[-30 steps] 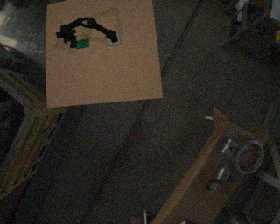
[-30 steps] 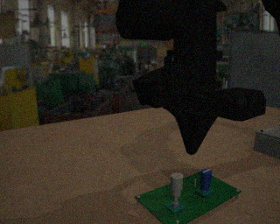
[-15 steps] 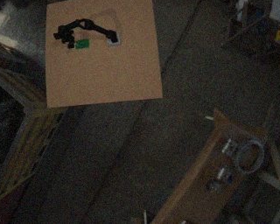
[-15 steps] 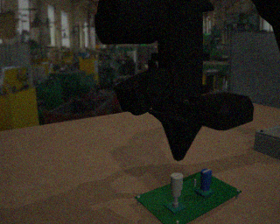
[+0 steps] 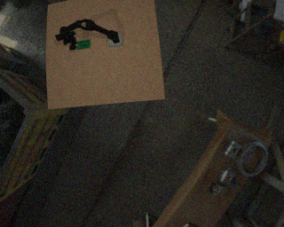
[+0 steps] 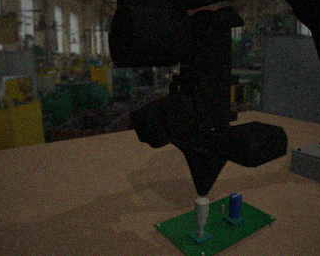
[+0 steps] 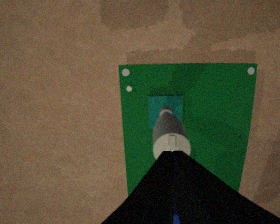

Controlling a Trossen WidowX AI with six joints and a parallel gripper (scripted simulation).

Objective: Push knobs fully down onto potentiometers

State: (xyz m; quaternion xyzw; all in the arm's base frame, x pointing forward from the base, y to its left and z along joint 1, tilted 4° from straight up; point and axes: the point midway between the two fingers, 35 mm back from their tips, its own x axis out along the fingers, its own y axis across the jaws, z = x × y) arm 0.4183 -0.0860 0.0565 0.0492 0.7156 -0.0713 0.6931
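The green circuit board (image 5: 83, 44) (image 6: 176, 228) (image 7: 215, 115) stands on short legs on the table. A white knob (image 6: 202, 211) (image 7: 170, 129) stands upright over a teal potentiometer (image 6: 200, 237) (image 7: 158, 103), with a narrow stretch of shaft showing between them. A blue knob (image 6: 235, 207) stands low over the other teal potentiometer (image 6: 234, 221), and no bare shaft shows under it; in the wrist view only a sliver shows behind the fingers. My gripper (image 6: 203, 194) (image 7: 172, 160) is shut and empty. Its tips are at the top of the white knob; whether they touch it I cannot tell.
A thin upright pin (image 6: 223, 209) stands on the board beside the blue knob. The arm's grey base (image 6: 311, 163) (image 5: 115, 43) is on the table to the right. The arm (image 5: 98, 27) reaches over from there.
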